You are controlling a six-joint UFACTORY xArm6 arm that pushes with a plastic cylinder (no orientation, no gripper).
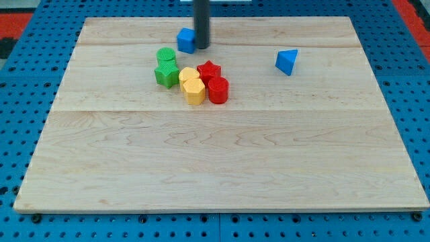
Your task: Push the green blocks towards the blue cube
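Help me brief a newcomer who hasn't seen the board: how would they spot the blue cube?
Start at the wooden board and look near the view's top edge, left of centre. There my tip stands, and the blue cube sits right against its left side. The other blue block, far to the right, is wedge-shaped and alone.

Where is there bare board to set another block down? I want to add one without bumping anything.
Bare: everything below the yellow blocks and red blocks, and between them and the blue triangular block. Crowded: green blocks, blue cube and my tip beside it.
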